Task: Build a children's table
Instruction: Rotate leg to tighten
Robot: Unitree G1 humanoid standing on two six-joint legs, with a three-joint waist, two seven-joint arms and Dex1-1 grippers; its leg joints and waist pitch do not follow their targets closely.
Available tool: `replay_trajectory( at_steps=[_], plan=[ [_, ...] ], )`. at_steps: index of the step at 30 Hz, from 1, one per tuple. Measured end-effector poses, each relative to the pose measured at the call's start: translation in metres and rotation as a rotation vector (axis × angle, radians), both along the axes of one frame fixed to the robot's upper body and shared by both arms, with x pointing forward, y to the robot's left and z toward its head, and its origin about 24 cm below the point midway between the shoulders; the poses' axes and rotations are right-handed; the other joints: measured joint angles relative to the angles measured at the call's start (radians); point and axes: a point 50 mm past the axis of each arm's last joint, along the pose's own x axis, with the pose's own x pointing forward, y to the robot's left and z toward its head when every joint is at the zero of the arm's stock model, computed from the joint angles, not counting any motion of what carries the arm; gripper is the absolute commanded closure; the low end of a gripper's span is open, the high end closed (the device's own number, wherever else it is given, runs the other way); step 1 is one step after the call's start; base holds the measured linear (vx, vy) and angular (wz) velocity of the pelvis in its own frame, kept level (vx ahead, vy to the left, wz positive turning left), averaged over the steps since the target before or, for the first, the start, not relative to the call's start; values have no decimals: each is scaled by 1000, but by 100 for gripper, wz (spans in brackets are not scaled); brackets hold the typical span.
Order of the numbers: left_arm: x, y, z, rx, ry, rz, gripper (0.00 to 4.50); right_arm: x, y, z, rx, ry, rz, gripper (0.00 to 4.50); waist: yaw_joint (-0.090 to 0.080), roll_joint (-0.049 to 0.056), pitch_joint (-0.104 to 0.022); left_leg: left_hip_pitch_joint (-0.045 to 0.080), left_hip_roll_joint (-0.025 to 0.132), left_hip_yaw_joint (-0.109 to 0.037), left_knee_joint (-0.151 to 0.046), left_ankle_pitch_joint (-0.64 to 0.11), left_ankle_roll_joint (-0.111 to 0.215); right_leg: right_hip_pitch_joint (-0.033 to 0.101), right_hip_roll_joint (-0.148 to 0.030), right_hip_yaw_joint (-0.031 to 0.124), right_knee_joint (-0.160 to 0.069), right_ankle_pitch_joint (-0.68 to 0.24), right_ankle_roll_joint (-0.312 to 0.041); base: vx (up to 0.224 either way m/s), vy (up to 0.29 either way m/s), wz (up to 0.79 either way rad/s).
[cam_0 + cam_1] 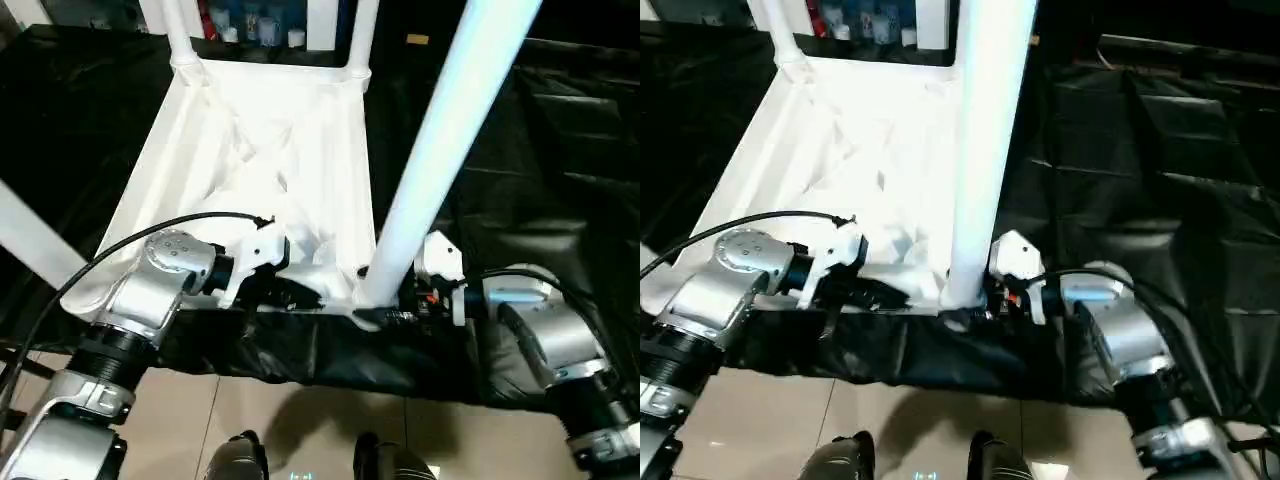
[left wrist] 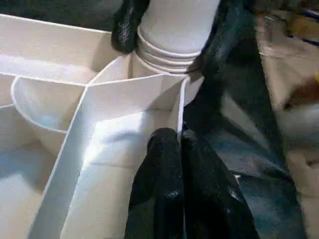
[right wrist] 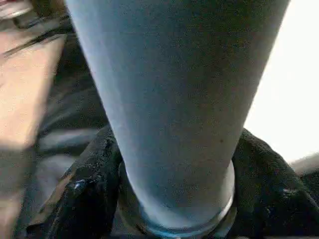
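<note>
The children's table top (image 1: 250,150) lies upside down on black cloth, ribbed underside up. Two white legs (image 1: 178,25) stand in its far corner sockets, and another leg (image 1: 30,240) rises at the near left. My left gripper (image 2: 174,144) is shut on the thin near rim wall of the top, close to the near right corner socket (image 2: 164,69). A fourth leg (image 1: 445,140) stands in that socket. My right gripper (image 3: 174,204) is shut around the leg's base just above the socket, one black finger (image 3: 84,184) on each side.
Black cloth (image 1: 560,150) covers the work surface and hangs over its near edge. Beige tiled floor (image 1: 150,420) lies below, close to me. Shelves with small bottles (image 1: 250,25) stand behind the table top. A black cable (image 1: 120,245) loops over my left forearm.
</note>
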Motion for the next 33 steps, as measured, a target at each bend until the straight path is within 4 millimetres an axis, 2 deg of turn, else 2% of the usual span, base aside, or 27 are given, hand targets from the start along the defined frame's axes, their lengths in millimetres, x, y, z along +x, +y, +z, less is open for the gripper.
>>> replay_trajectory(
  at_steps=[3, 5, 10, 14, 16, 18, 21, 27, 30, 33],
  plan=[
    [6, -11, -2, -16, -22, 106, 450, 10, 9, -5, 65, -22, -225, 178, -20, 0, 0, 1, -2, 0, 0, 1, -1, 0, -1, 1, -3, -1, 1, -57, 10, -4],
    [8, -19, -4, -24, -37, 164, 450, 14, 12, -7, 94, -27, -349, 180, -26, 0, 0, 1, -4, -1, 0, 1, -1, 0, -2, 2, -4, -1, 2, -28, 6, -2],
    [11, -34, -5, -34, -73, 278, 450, 22, 25, -11, 155, -24, -622, 182, -33, 0, 0, 1, -6, -4, -5, 1, -1, 1, -2, 0, -17, -2, 4, 0, 0, 0],
    [10, -39, -6, -35, -88, 320, 450, 24, 32, -11, 162, -38, -714, 182, -36, 0, 0, 0, -9, -4, -6, 1, -1, 2, -2, 1, -26, -2, 4, 0, 0, 0],
    [9, -40, -6, -37, -90, 325, 450, 24, 32, -11, 163, -46, -716, 115, -38, 0, 0, 0, -11, -5, -6, 1, 0, 2, -3, 3, -28, -3, 4, 0, 0, 0],
    [9, -41, -6, -38, -91, 324, 450, 23, 32, -11, 164, -46, -713, 112, -39, 0, 0, -1, -12, -5, -8, 1, 0, 3, -3, 3, -34, -3, 4, 0, 0, 0],
    [8, -42, -5, -38, -94, 319, 450, 23, 31, -10, 160, -49, -695, 65, -40, 0, 0, -1, -14, -5, -9, 1, 0, 3, -3, 6, -36, -3, 4, 0, 0, 0],
    [5, -34, -3, -39, -84, 239, 450, 22, 17, -4, 77, -70, -466, 60, -41, 0, 1, -2, -14, -4, -9, 1, 1, 1, -3, 6, -34, 2, 1, 0, 0, 0],
    [2, -33, -2, -44, -81, 187, 450, 21, 9, 0, 41, -74, -355, 60, -34, 1, 0, -1, -13, -1, -9, 1, 1, -1, -3, 10, -22, 9, 0, 18, -14, 5],
    [0, -24, -1, -41, -67, 115, 450, 15, -3, 3, -15, -61, -181, 60, -18, 3, 0, 0, -7, 0, -9, 1, 2, -2, -1, 7, -8, 10, 7, 57, -49, 13]
  ],
)
